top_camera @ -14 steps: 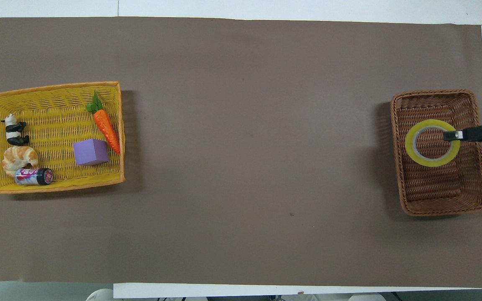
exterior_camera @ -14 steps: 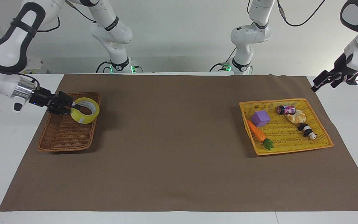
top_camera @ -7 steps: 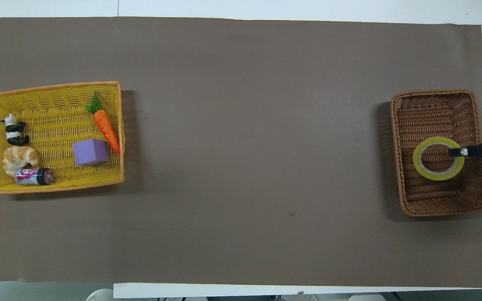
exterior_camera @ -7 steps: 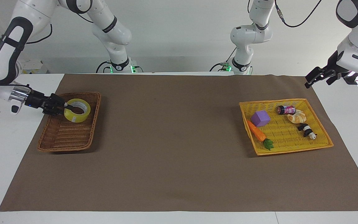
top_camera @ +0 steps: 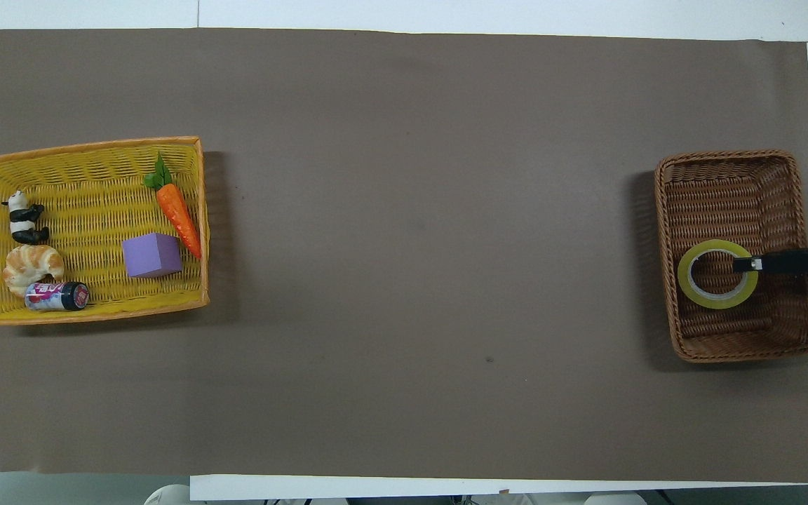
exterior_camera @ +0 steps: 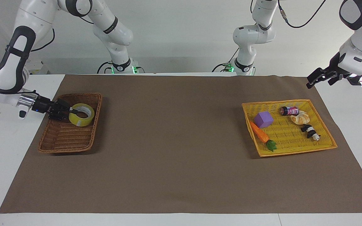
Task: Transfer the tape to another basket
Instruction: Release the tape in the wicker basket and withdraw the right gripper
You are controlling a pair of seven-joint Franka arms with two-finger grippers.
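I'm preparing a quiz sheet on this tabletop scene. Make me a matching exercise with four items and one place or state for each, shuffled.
Items:
1. tape
2. carrot
3. right gripper
4. left gripper

Places or states:
A. up over the table's edge, holding nothing
B. shut on the yellow roll's wall
C. in the brown wicker basket
D. in the yellow tray, beside the purple cube

Pairs: 1-C, 2-D, 3-B, 4-A

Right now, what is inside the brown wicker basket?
Only the tape lies in the basket, near the middle of its length, with the right gripper shut on its wall. Bare weave shows through the core; the weave under the tape's ring is covered.
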